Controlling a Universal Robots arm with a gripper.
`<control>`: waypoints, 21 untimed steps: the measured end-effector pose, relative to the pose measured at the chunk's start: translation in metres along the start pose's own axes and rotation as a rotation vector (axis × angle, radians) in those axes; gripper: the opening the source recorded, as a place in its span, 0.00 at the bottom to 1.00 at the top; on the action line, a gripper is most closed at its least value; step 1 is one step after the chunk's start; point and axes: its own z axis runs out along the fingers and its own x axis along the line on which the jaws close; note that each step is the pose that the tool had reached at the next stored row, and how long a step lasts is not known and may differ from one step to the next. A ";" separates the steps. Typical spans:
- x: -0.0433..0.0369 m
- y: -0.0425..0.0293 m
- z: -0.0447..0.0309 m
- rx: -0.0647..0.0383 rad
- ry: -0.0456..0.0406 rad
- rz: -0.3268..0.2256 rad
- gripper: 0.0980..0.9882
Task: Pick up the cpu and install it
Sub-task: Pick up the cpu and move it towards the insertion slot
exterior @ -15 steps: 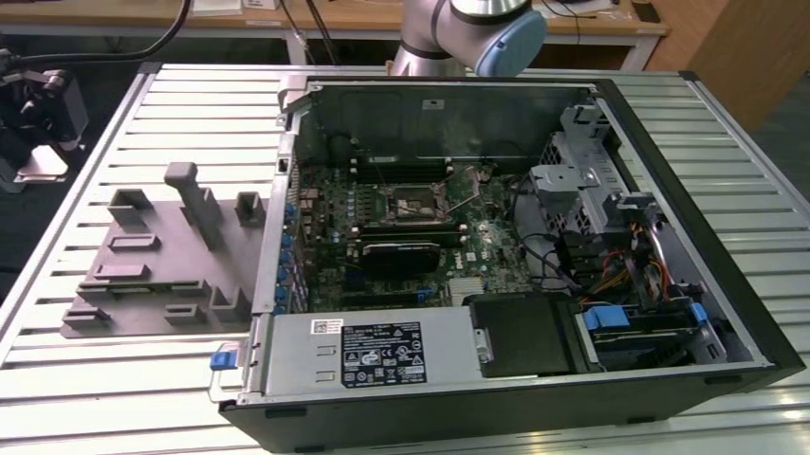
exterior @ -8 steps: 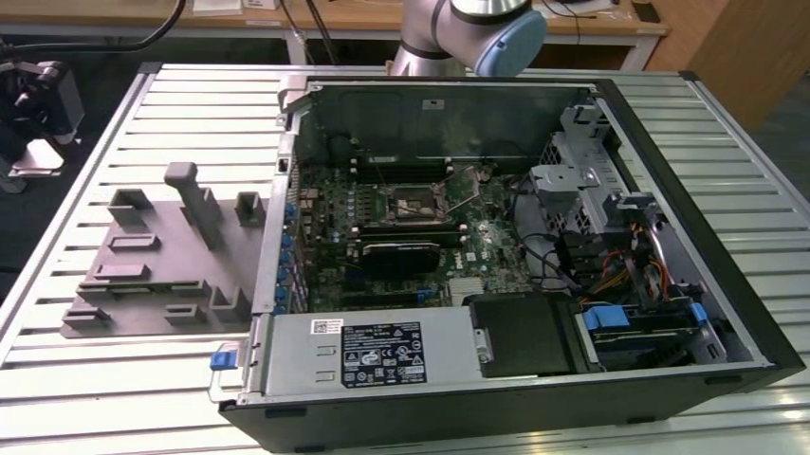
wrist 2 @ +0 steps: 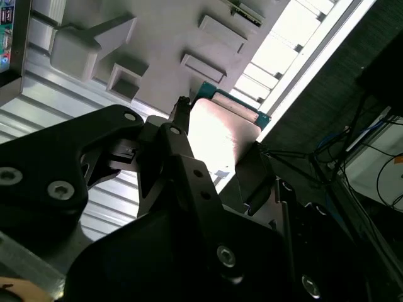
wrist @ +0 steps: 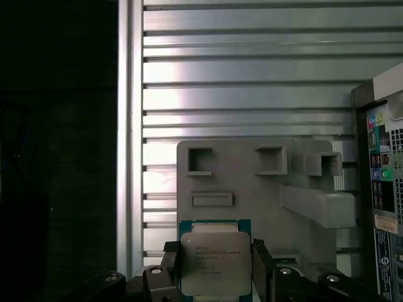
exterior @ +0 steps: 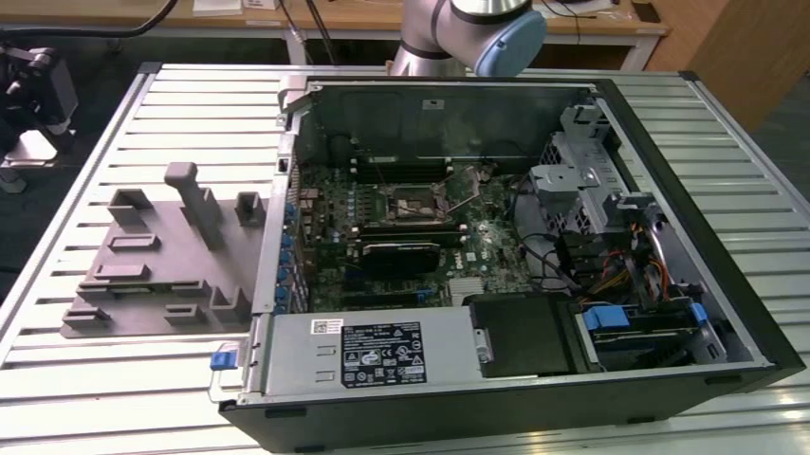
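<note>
One small flat square cpu (wrist: pixel 215 264) with a silver-grey metal top and a thin green rim sits between the two black fingers (wrist: pixel 262 264) of the end effector (wrist: pixel 216 259), which is clamped on two of its opposite edges; in the second wrist view the same chip (wrist 2: pixel 221 129) shows as a bright plate with a teal edge, held clear of the surfaces behind it. Past the chip lies one pale grey moulded fixture tray (wrist: pixel 252 189); the first wrist view shows three square pockets in a row on it and one slim oblong pad. The tray rests on the ribbed aluminium worktop (exterior: pixel 101 379) at the exterior view's left, just beside one open black computer case (exterior: pixel 715 209). Inside the case is one green motherboard (exterior: pixel 341 218) carrying one square black-framed socket (exterior: pixel 415 204) near the middle of the frame. One grey arm (exterior: pixel 424 43) with a blue joint cap stands at the upper middle of the exterior view, behind the case, and rises out of the frame.
</note>
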 end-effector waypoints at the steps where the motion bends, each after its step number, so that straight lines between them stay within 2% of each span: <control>1: 0.0000 0.0002 -0.0014 0.000 0.0000 0.000 0.50; 15: 0.0002 0.0031 -0.0203 0.000 0.0002 0.000 0.50; 21: 0.0003 0.0032 -0.0212 0.000 0.0001 0.000 0.50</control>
